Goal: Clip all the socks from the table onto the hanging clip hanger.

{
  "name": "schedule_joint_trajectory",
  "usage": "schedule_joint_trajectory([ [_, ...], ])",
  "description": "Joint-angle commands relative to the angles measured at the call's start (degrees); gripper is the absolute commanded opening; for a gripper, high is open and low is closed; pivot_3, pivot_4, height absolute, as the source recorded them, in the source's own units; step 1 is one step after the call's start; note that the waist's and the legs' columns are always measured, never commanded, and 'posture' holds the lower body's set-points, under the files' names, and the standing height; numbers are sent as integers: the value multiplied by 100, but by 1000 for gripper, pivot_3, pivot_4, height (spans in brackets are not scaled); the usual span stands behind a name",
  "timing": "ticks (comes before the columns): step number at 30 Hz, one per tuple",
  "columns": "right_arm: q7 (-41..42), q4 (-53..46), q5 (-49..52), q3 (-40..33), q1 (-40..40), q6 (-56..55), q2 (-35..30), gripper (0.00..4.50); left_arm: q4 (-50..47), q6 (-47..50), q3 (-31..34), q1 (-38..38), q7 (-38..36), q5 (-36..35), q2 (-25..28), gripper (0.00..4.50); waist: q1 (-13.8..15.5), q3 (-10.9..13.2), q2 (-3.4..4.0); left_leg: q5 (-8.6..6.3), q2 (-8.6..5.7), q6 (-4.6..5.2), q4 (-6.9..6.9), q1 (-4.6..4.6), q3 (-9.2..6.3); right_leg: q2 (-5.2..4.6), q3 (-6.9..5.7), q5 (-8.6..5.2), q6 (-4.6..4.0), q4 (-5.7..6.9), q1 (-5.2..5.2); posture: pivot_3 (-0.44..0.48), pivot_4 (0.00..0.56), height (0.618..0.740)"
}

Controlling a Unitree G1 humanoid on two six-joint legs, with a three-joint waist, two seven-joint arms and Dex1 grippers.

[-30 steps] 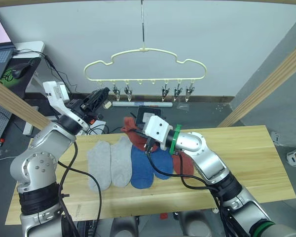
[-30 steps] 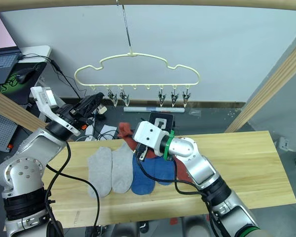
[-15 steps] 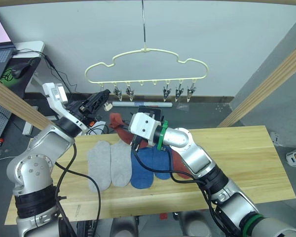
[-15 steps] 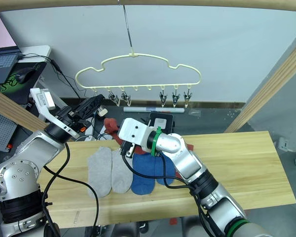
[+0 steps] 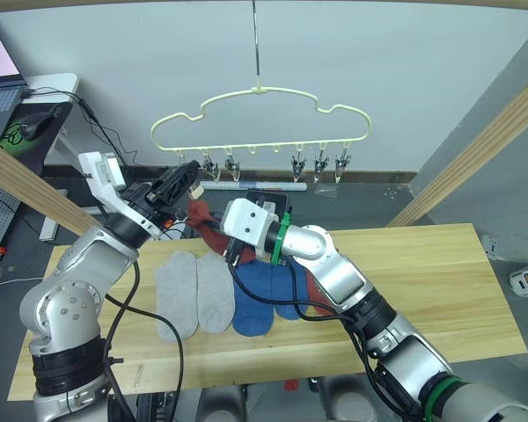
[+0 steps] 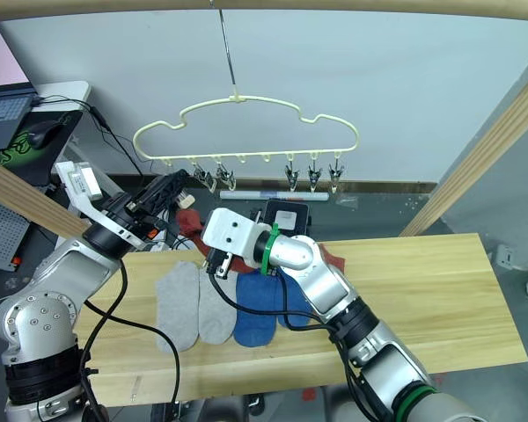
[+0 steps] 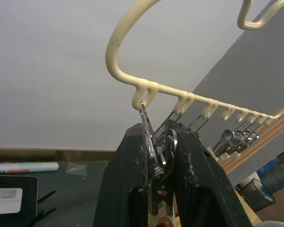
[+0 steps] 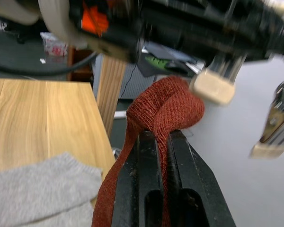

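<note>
Clutter sits behind the table (image 5: 440,290): a laptop (image 5: 2,88) on a side desk at 10 o'clock with cables trailing to the floor, a pale tube (image 5: 246,185) lying on the grey floor by the wall, and thick wooden beams (image 5: 475,149) slanting across both sides. Hanging at 12 o'clock is the clip hanger (image 5: 260,112), thin cream wire with a wavy cloud outline, a long hook and a row of small silvery clips beneath. The left gripper (image 5: 187,176) reaches up and forward from a bent elbow, its black fingers (image 7: 128,189) pressed together around the leftmost clip (image 7: 154,156), as the left wrist view shows. The right arm stretches across toward 11 o'clock; the right gripper (image 8: 161,142) is clamped on a rust red sock (image 8: 163,111), whose knit folds bunch above the fingertips just beside the clip's cream tip (image 8: 213,88). That sock trails down toward the table's far edge. On the pale yellowish planks, at centre left, lie two light grey socks (image 5: 194,290) side by side, then two blue socks (image 5: 262,294), with the second red sock (image 5: 317,294) partly hidden under the right forearm
</note>
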Motion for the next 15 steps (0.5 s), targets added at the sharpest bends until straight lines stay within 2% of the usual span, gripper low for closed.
schedule_joint_trajectory([
  [1, -85, -156, 25, -95, -54, -195, 99, 0, -239, -141, 5, 67, 5, 12, 1, 352, 0, 0, 0, 0, 0, 0, 0, 0, 0, -2, 0, 0, 0, 0, 0, -58, 284, 740],
  [15, -296, -226, 36, -155, 116, -287, 186, 0, -156, -116, 126, 59, 170, -236, -4, 352, -1, -2, -3, -2, 0, 3, 1, 0, -2, -6, -1, 0, 0, 3, 0, -56, 282, 740],
])
